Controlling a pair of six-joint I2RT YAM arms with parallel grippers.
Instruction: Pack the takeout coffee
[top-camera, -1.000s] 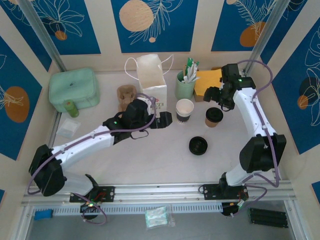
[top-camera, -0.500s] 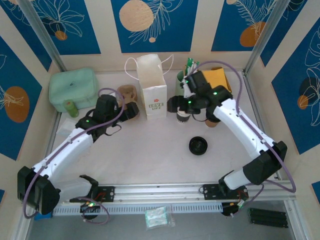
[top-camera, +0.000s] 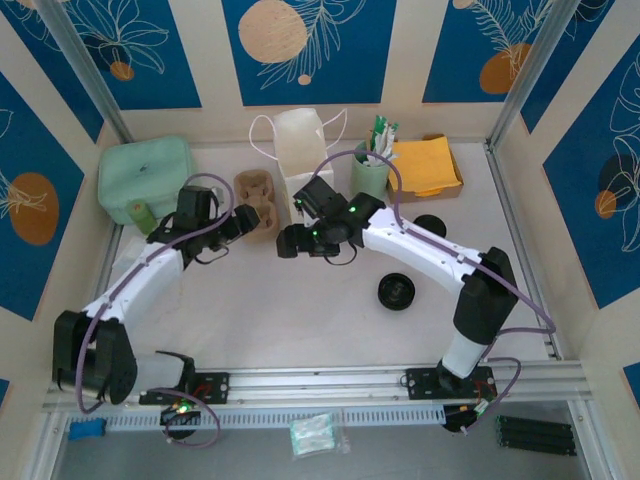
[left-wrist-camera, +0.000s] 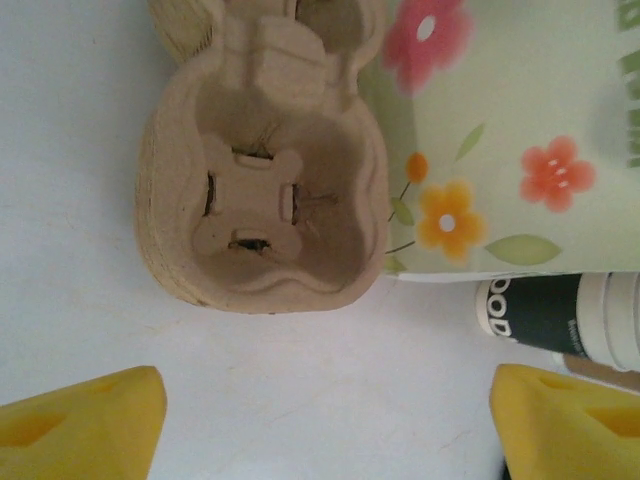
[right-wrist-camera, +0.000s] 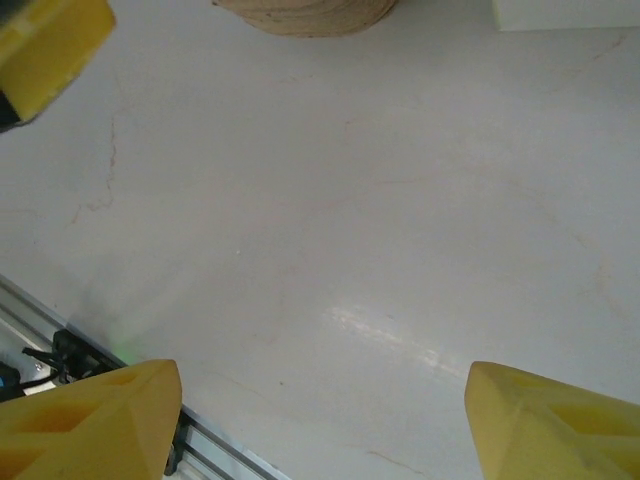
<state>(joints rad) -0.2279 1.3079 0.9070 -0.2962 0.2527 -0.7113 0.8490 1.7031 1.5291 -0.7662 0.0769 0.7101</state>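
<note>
The takeout coffee is a small brown cup with a dark top, half hidden behind my right forearm at the right of the table. My right gripper reaches across to the table's middle, in front of the white paper bag. It hangs open over bare table, far left of the cup. My left gripper is open just in front of the cardboard cup carrier. In the left wrist view its jaws hold nothing, and the carrier's empty well lies straight ahead.
A white cup with a black band stands beside the flowered bag. A black lid lies mid-table. At the back are a green holder of stirrers, an orange napkin box, a mint pouch and a small green can.
My right arm swept from the back right across to the middle, covering the banded cup. My left arm swung left to the cup carrier. Both jaws have narrowed a little.
</note>
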